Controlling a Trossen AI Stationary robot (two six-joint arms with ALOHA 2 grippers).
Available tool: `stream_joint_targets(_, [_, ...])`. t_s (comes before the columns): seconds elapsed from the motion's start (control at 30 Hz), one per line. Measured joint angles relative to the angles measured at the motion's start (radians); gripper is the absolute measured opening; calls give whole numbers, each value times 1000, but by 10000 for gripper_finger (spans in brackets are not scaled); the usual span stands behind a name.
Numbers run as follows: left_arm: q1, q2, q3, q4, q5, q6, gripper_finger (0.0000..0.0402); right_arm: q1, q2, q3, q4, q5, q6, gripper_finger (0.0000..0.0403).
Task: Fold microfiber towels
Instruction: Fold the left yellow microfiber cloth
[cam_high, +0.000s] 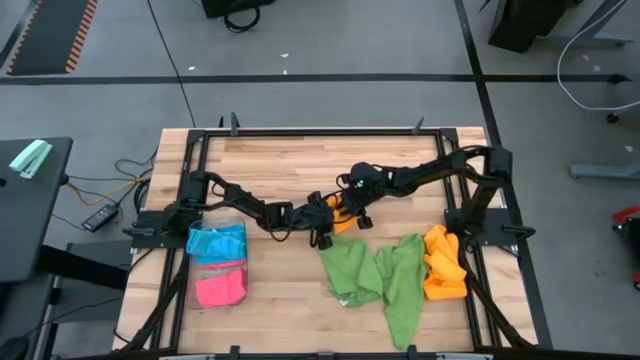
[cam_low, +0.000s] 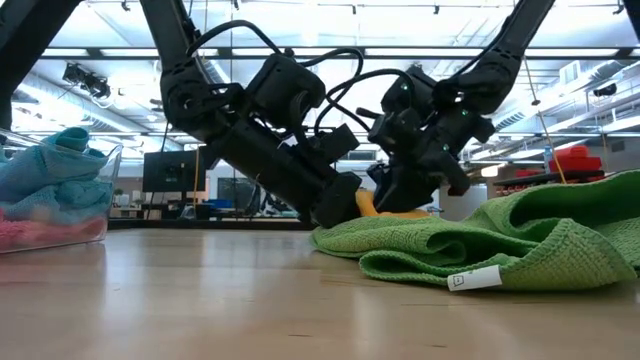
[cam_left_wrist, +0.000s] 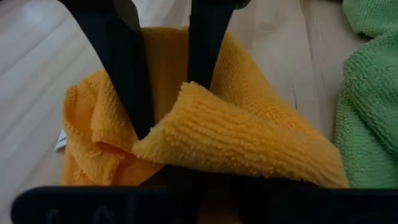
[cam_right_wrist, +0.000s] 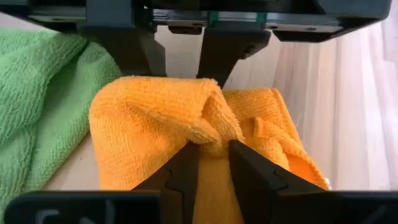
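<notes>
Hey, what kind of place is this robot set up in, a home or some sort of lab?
Most likely a robotics lab or workshop, not a home. The wooden table sits in a black metal frame on a bare grey floor with loose cables, and strip-lit desks with monitors stand behind.

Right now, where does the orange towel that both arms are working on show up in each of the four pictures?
High view: orange towel at table centre, mostly hidden under both grippers.
Low view: a sliver between the arms, behind the green towel.
Left wrist view: fills the middle, not yet pinched by the left gripper.
Right wrist view: centre, pinched by the right gripper; the left gripper faces it.
Shared landmark: the green towel beside it.
</notes>
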Motion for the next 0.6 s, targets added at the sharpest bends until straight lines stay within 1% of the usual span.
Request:
stream_joint_targets(0.13, [0,-6,2,-17,2,10,79,-31,4,0,-2,-30,33,101])
stream_joint_targets(0.2, [0,-24,1,-58,3,27,79,-45,6,0,-14,-41,53,101])
stream_joint_targets(0.4, [0,-112,0,-232,5,63,83,-48,6,2,-37,-41,61,101])
stream_joint_targets(0.53, [-1,-163,-1,-346,9,72,75,-49,6,2,-45,-40,79,101])
stream_joint_targets(0.6, [-1,-181,-2,-378,24,83,71,-49,6,2,-49,-40,87,101])
